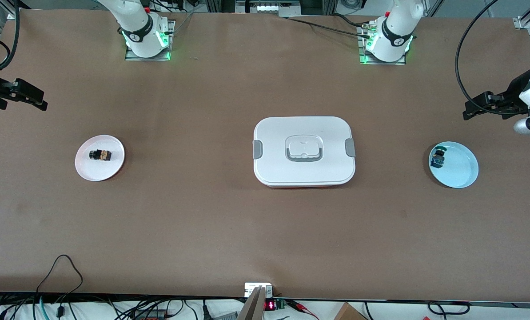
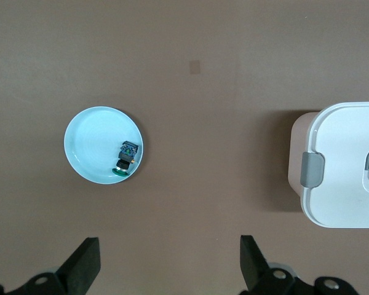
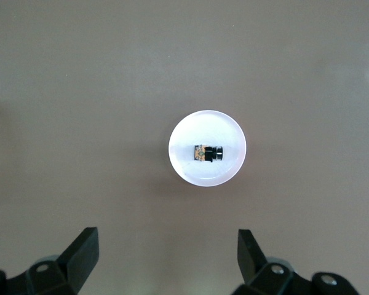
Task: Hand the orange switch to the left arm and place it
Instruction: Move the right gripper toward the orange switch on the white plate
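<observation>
Front view: orange switch (image 1: 100,155) lies on its side on a white plate (image 1: 113,166) toward the right arm's end of the surface (image 1: 202,231). Box (image 1: 304,151) sits mid-surface, squarely between that plate and a light-blue plate (image 1: 462,171) at the left arm's end, which carries a blue-green part (image 1: 437,158) near its rim. Right gripper (image 1: 40,103) hangs over bare surface near its own edge, up in the air; left gripper (image 1: 469,113) likewise at its end, over the surface beside the blue plate. Both empty, both wait. Left wrist view: left gripper (image 2: 170,261) fingers wide apart, nothing between them; blue plate and the box's clipped end both below it. Right wrist view: right gripper (image 3: 168,255) fingers spread wide, empty; switch (image 3: 208,153) about centred on its plate, black body one end, orange cap the other. Handling, my read: tiny, light, rigid, hard plastic, probably slick; lying down it may roll or skate on the glazed plate when nudged. Best hold looks like a pinch across the black body's flanks, coming straight down, leaving the cap end free for the other gripper to take at handover. Obstruction: the box is the only tall thing and lies right on the direct line, so I'd expect to pass above it or round it. Blue-green part is a lookalike; don't confuse.
</observation>
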Available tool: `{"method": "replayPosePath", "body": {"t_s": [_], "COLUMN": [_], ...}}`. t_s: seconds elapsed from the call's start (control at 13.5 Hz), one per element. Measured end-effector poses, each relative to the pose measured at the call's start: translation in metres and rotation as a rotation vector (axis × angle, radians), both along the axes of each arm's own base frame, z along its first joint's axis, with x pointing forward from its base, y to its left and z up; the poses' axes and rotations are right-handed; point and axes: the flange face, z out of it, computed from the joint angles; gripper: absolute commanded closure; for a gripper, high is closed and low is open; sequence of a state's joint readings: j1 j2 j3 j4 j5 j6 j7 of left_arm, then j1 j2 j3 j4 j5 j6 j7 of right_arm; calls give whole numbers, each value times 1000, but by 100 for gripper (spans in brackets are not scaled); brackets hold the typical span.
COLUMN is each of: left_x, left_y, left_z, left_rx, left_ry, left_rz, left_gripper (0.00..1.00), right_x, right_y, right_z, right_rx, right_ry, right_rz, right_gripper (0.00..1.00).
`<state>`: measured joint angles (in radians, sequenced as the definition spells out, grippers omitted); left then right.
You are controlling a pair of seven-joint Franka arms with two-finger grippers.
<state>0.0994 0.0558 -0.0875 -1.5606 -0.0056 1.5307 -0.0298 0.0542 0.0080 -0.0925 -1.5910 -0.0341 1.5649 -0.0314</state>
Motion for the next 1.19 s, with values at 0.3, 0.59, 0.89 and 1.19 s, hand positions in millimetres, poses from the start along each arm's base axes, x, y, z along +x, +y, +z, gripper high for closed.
{"method": "replayPosePath", "body": {"t_s": [0.3, 0.59, 0.89, 1.19], "left_x": [0, 1, 1, 2], "left_y": [-1, -1, -2, -2], "left_z": [0, -2, -3, -3], "left_rx": [0, -1, -1, -1], "left_ry": [1, 4, 5, 6], "left_rz": [-2, -3, -3, -4], "left_gripper": [0, 0, 0, 0], "right_x": [-3, 2, 19, 32], "right_y": [1, 6, 7, 3], "right_z": [-2, -12, -53, -88], "right_rx": [1, 0, -4, -8], "right_ry": [25, 44, 117, 172], "right_rz": [0, 9, 10, 1], "right_gripper": [0, 0, 0, 0]}}
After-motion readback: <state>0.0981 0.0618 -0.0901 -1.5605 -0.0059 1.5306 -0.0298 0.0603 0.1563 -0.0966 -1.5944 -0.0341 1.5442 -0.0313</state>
